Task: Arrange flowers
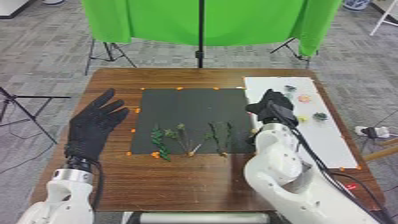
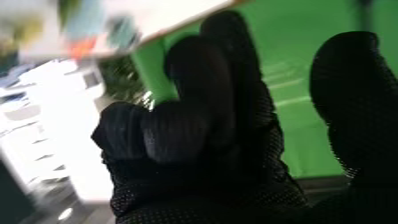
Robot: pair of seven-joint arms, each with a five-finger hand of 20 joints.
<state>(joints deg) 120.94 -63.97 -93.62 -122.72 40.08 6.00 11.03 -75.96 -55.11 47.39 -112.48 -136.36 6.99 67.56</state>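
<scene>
Nearest you, at the bottom of the frame, your two white arms come in over the brown table (image 1: 178, 192). Your left hand (image 1: 91, 127) is at the left of the frame, beside the black mat (image 1: 178, 107), open, its fingers spread and straight. The green stems (image 1: 160, 142) lie apart from one another along the mat's near part, around the lower middle of the frame; some reach past its near edge. Small orange marks (image 1: 137, 110) dot the mat's border.

Your right hand (image 1: 271, 103) is right of centre, over where the mat meets the white sheet (image 1: 333, 145). It is open too: in the wrist view its thumb stands well apart from the fingers, some of which bend loosely. The flowers (image 1: 320, 116), dark green, yellow, pink and bluish, lie on the sheet just beyond that hand, toward the upper right. At the top of the frame, past the table, you have a green cloth (image 1: 160, 22) hanging behind a black pole (image 1: 201, 50).
</scene>
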